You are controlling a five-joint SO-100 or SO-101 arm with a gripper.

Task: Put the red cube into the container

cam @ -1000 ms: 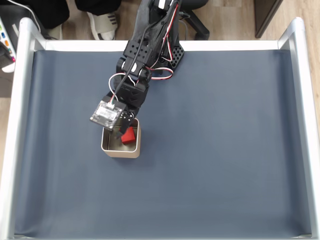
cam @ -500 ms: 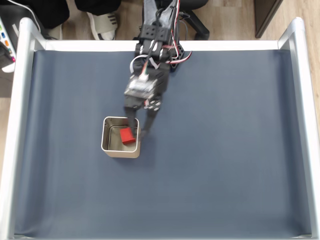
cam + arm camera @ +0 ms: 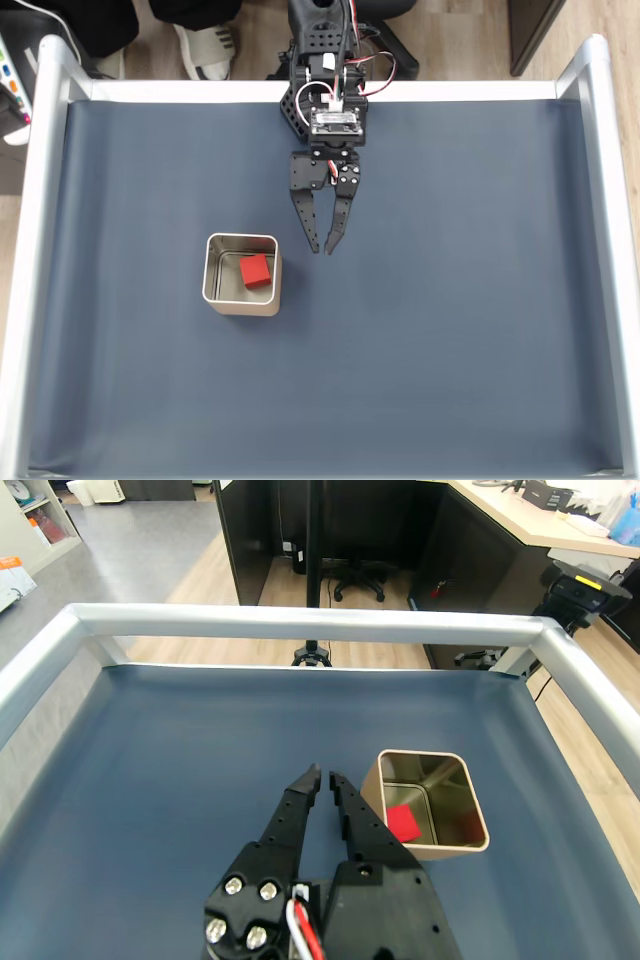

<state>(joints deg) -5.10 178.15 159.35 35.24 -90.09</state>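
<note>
The red cube (image 3: 257, 270) lies inside the tin (image 3: 215, 297), and the gripper (image 3: 321, 248), at its two o'clock, holds nothing with fingers slightly apart, so I think it should simply pull away without touching the rim.

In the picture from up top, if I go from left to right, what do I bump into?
Left rail → tin → red cube inside it → claw → right rail.
</note>
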